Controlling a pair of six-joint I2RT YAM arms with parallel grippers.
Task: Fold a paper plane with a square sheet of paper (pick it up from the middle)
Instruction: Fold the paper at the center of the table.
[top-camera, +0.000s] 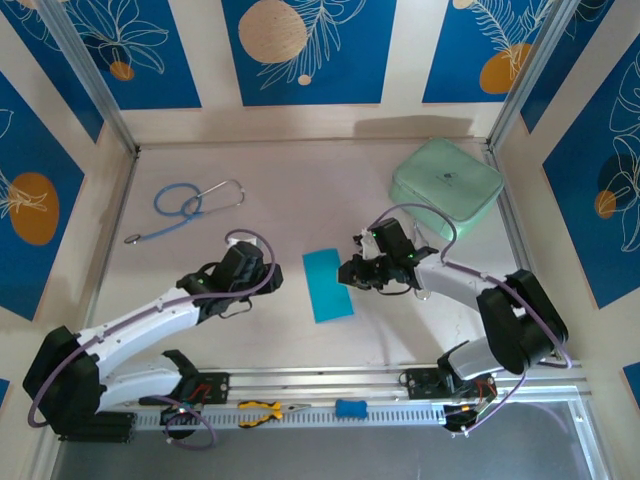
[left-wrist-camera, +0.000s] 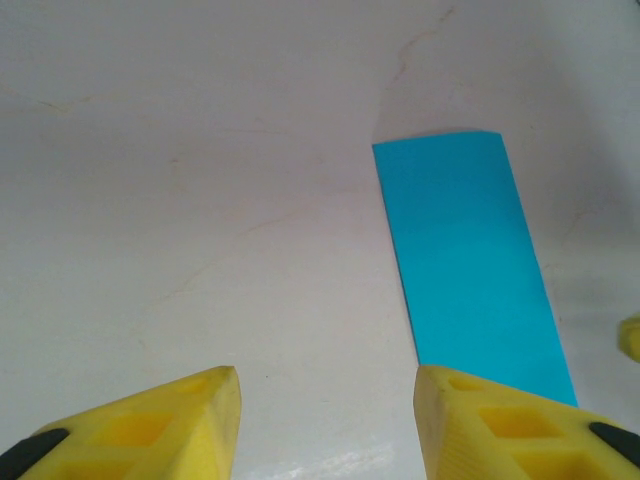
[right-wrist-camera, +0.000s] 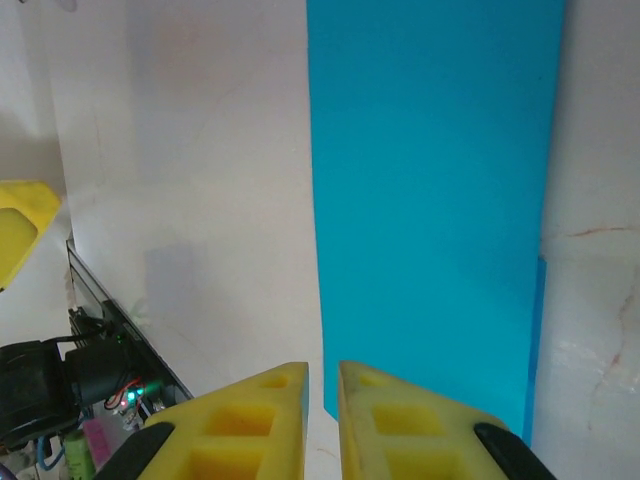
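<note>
The square sheet of paper (top-camera: 328, 285) lies flat in the middle of the table, folded to a long cyan rectangle. My left gripper (top-camera: 272, 282) hangs just left of it, open, with bare table between its fingers (left-wrist-camera: 325, 385). In the left wrist view the paper (left-wrist-camera: 465, 260) runs up from behind the right fingertip (left-wrist-camera: 450, 395). My right gripper (top-camera: 348, 272) is at the paper's right edge, closed to a thin slit (right-wrist-camera: 322, 375) with nothing between the fingers. In the right wrist view the paper (right-wrist-camera: 430, 200) stretches ahead, with one corner under the right finger.
A mint-green case (top-camera: 445, 185) sits at the back right and a blue-tubed stethoscope (top-camera: 190, 205) at the back left. Yellow-handled pliers (top-camera: 265, 410) and a small blue block (top-camera: 349, 408) rest on the rail at the near edge.
</note>
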